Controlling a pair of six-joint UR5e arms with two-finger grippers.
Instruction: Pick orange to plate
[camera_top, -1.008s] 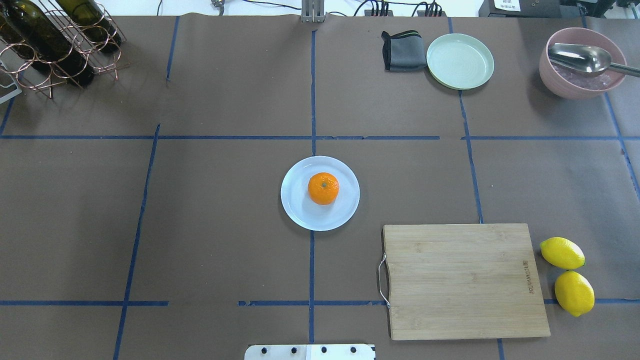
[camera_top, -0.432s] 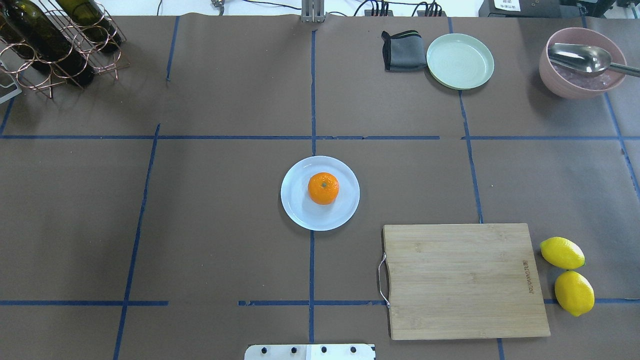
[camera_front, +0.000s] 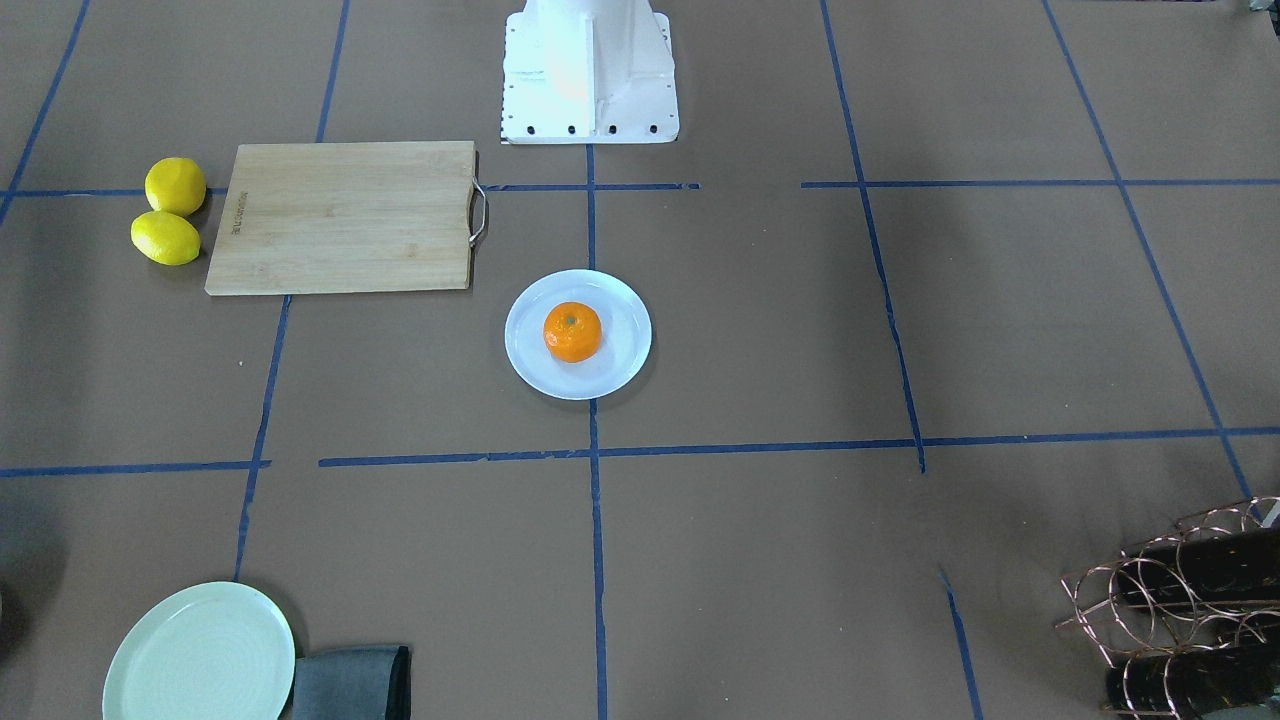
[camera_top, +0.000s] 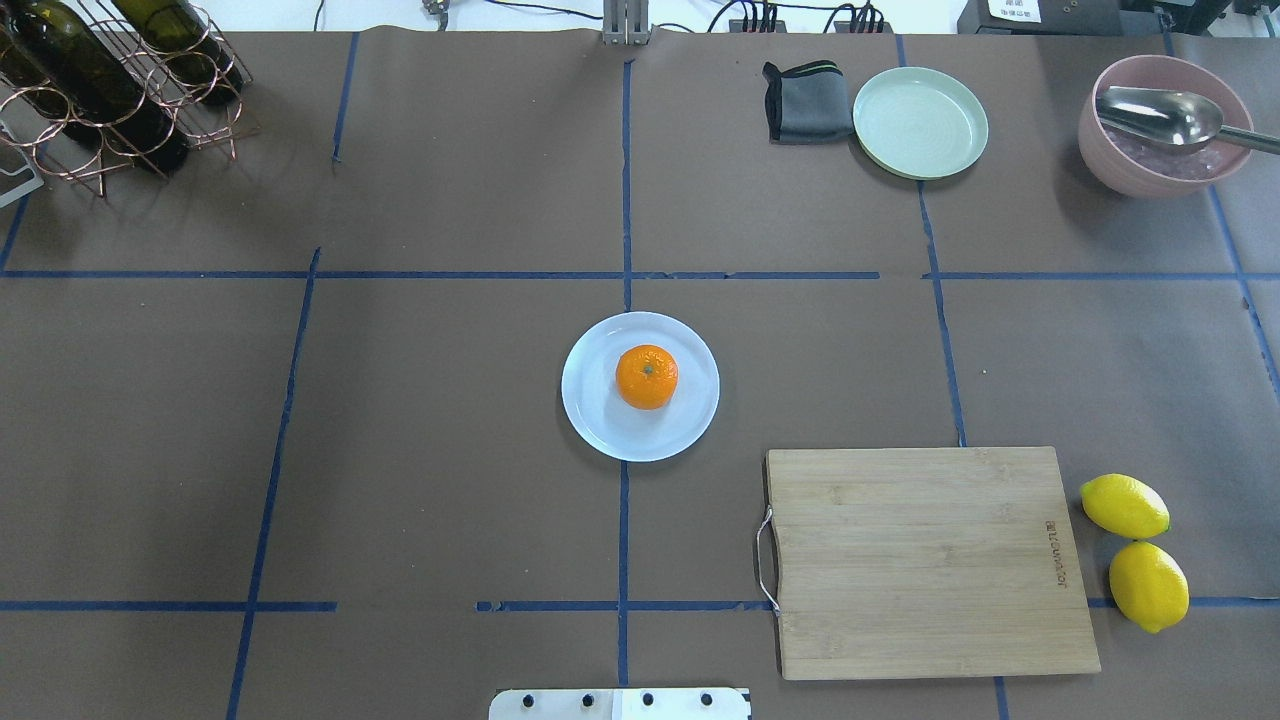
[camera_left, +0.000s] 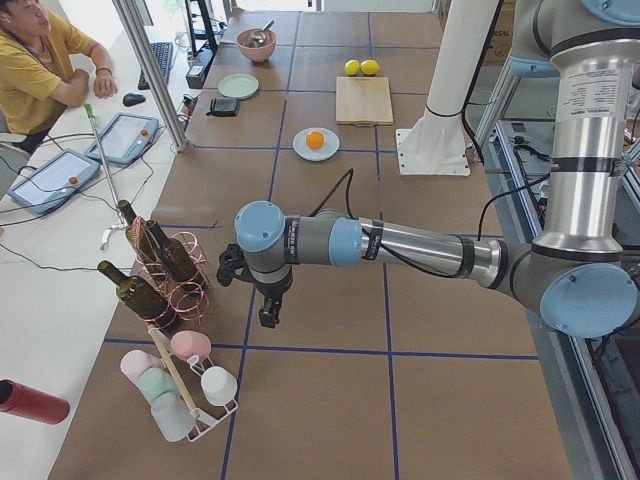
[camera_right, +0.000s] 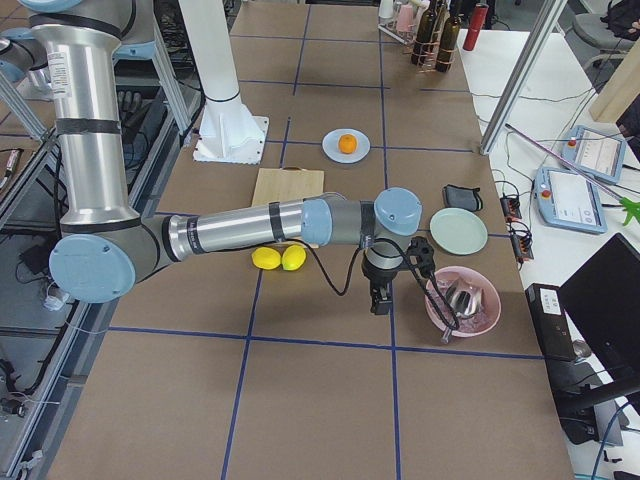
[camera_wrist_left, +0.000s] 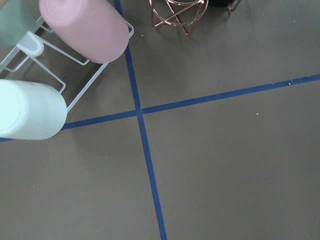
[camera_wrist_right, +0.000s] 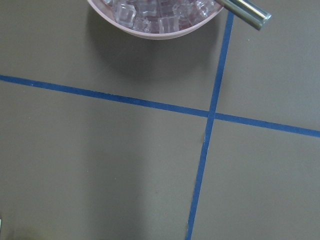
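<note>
Item: orange, resting on plate, near centre, a shade toward 1 o'clock in the overhead view. Change over the last second: left gripper moved sideways. Effectors: left gripper, right gripper, both well apart; opening cannot be told. Task judged complete.

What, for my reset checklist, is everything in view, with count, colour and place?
orange: 1, bright orange, on the plate
plate: 1, pale blue-white, centre of the table
green plate: 1, pale green, far right
cloth: 1, dark grey, beside the green plate
cutting board: 1, light wood, near right
lemons: 2, yellow, right of the cutting board
bowl: 1, pink, far right corner, holding ice and a steel scoop
wine rack: 1, copper, far left corner, holding dark green bottles
cups: several, pink, green, white, racked at the left end
left gripper: 1, black, near the wine rack
right gripper: 1, black, near the bowl
</note>
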